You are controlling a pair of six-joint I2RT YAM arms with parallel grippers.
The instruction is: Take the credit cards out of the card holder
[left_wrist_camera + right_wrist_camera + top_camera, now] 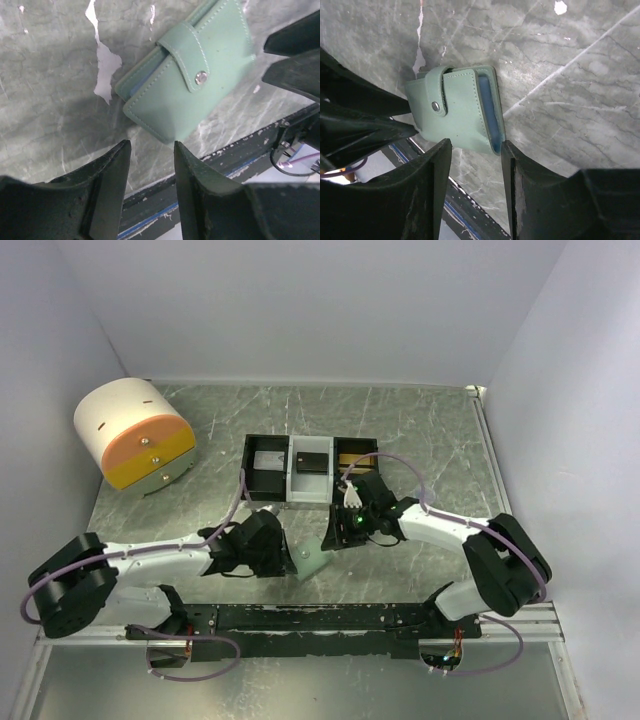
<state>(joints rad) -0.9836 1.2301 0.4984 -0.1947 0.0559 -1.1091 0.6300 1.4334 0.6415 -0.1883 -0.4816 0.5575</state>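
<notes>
Sage-green and snapped shut, the card holder [312, 560] sits on the grey marbled counter [430, 430] between my two arms, near the front edge. My left end effector [151, 146] and right end effector [476, 144] both stand with fingers apart, gripping nothing, one on each side of the holder. By my judgement the job has barely begun: the strap [190, 55] is fastened and no credit cards are out. A blue strip [487, 107] shows along the holder's open edge; lining or cards, I cannot tell. Whether the holder lies flat or tipped is also unclear.
</notes>
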